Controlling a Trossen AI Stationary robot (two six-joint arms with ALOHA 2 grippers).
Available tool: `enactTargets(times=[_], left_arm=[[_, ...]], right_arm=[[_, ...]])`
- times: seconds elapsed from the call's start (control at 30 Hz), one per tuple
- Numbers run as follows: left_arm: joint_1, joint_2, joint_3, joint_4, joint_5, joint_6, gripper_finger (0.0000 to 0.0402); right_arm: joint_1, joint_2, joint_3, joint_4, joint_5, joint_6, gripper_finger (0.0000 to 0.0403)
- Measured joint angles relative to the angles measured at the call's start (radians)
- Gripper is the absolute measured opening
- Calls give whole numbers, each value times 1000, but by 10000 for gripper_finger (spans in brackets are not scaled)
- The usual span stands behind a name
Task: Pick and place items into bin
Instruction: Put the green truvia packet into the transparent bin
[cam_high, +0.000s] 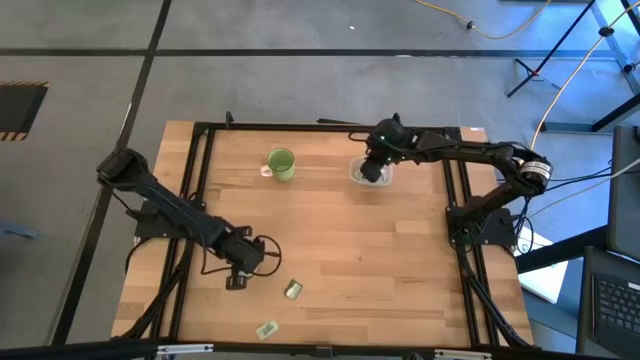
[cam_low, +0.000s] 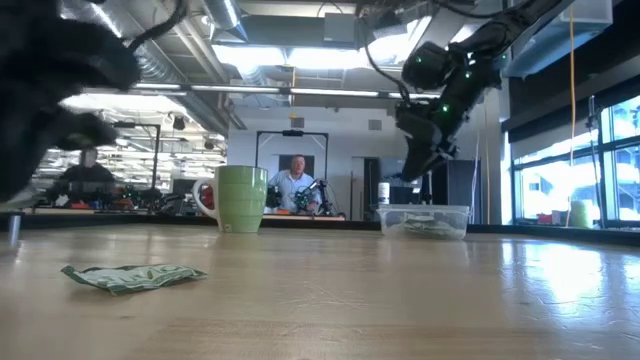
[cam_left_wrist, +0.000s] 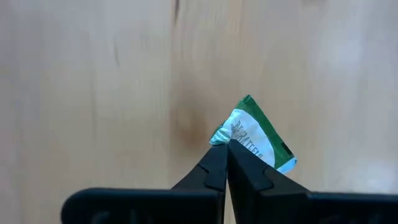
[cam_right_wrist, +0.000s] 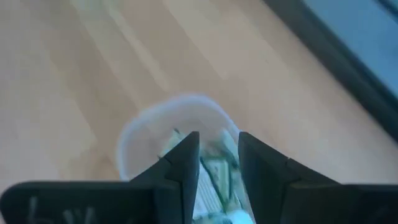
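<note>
On the near-left of the table (cam_high: 400, 260), my left gripper (cam_left_wrist: 226, 144) has its fingers pressed together on the corner of a green-and-white packet (cam_left_wrist: 256, 135), pinching it at the tips. In the wrist view the packet tilts up from the wood behind my fingertips. From above, that gripper (cam_high: 247, 264) hides the packet it holds, and two other packets rest loose, one to the gripper's right and one nearer the front edge, well apart from either arm (the low view shows one crumpled packet (cam_low: 133, 276) flat on the boards).

Across the table, toward the far side, my right gripper (cam_high: 374, 170) hangs directly over the bin (cam_high: 358, 175). Its fingers (cam_right_wrist: 180, 163) stand parted, nothing between them. Through the gap in the wrist view, the clear bin (cam_right_wrist: 140, 134) shows several packets (cam_right_wrist: 214, 171) already inside. The low view shows the same bin (cam_low: 425, 220) with packets lying at its bottom and that gripper (cam_low: 420, 150) just above it.

A green mug (cam_high: 281, 163) stands upright to the bin's left, apart from it. A person (cam_low: 295, 185) sits in the room beyond the table.
</note>
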Motion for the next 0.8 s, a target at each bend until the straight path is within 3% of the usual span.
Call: enactTargets(times=[0.27, 0.53, 0.8], left_arm=[[112, -79, 2, 139, -192, 223, 3], [252, -92, 4, 402, -385, 578, 3], [341, -92, 4, 677, -468, 821, 3]], right_arm=[[123, -54, 0, 149, -110, -111, 115], [266, -55, 0, 315, -299, -119, 115], [411, -54, 0, 424, -260, -131, 138]])
